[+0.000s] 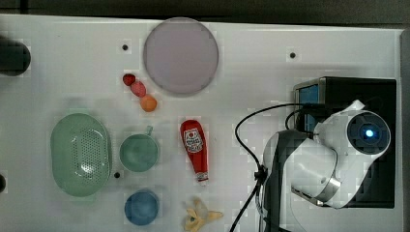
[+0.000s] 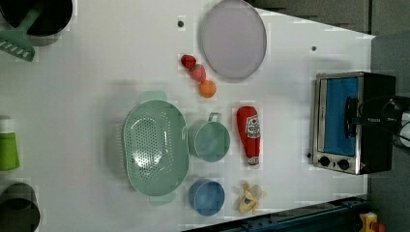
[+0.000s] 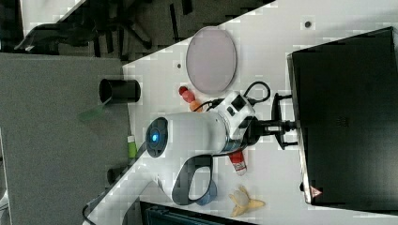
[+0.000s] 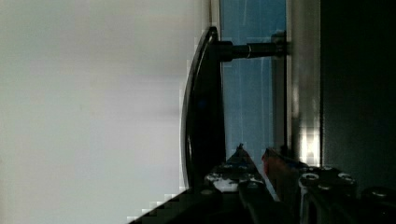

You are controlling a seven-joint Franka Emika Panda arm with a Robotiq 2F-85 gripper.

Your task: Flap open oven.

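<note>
The large black boxy toaster oven [image 2: 355, 123] sits at the far right of the table [image 2: 96, 96] in the left view, its silver-framed front facing the green colander and cups. The gripper [image 3: 286, 125] reaches up to the dark bar handle [image 4: 201, 107] at the door's upper edge, likely so a pull can hinge the door down. The fingers [image 4: 238, 161] stand narrowly apart around the handle; whether they squeeze it I cannot tell. The blue-tinted glass door [image 2: 341, 116] looks shut, flush with the frame, with two small black knobs [image 2: 333, 162] beside it
</note>
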